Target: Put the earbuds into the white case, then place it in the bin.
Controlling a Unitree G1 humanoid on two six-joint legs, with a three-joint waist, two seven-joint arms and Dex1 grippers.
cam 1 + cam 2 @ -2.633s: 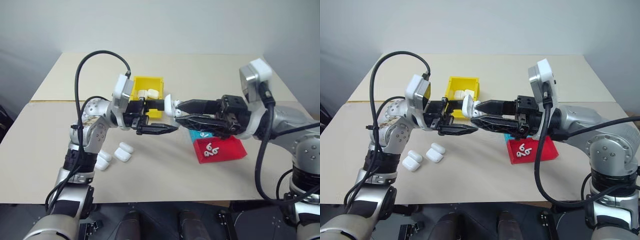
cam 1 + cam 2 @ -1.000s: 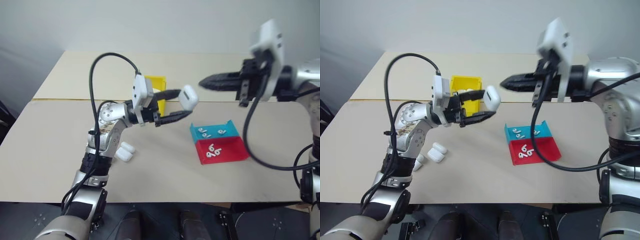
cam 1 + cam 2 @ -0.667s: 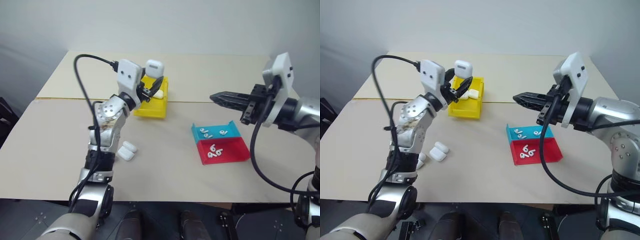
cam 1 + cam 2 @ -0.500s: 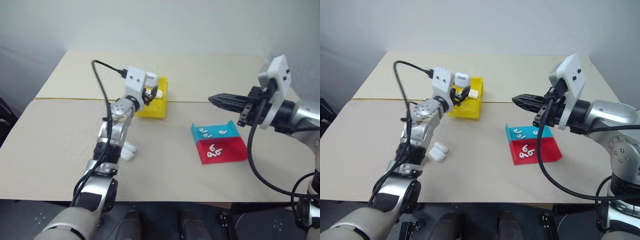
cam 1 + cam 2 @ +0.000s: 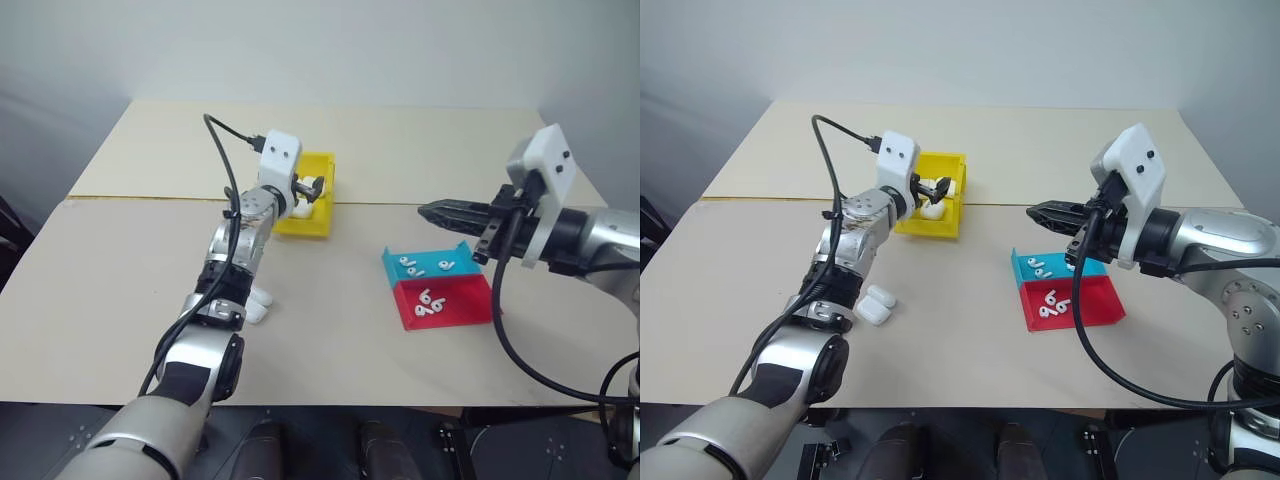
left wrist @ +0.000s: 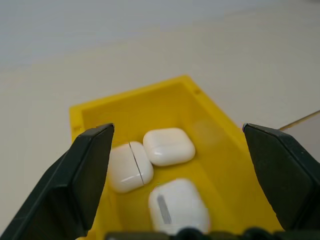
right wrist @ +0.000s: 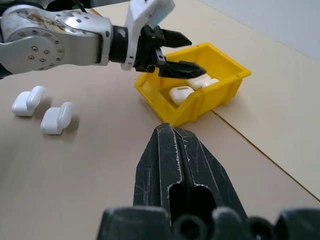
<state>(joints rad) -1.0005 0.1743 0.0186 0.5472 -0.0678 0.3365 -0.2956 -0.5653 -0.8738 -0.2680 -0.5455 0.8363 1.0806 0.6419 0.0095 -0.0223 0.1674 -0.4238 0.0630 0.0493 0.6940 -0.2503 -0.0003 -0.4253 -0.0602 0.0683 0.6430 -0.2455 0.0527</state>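
Note:
The yellow bin [image 5: 318,222] stands at the table's middle left. My left gripper [image 5: 312,190] hangs open just above it, nothing between its fingers [image 6: 87,172]. Three white cases lie inside the bin; the white case [image 6: 178,206] nearest the gripper lies directly under it, the other two [image 6: 168,146] sit side by side behind. My right gripper [image 5: 432,210] is shut and empty, level above the table, near the trays and apart from the bin. Earbuds [image 5: 427,303] lie in the sloped trays.
A cyan tray [image 5: 462,250] and a red tray [image 5: 470,305] sit together at the right, each with several earbuds. Two more white cases [image 5: 875,303] lie on the table near the left arm. The table's far half is bare but for part of the yellow bin.
My left arm swung the case over the yellow bin, then the gripper opened and the case dropped in. My right gripper sank a little and closed.

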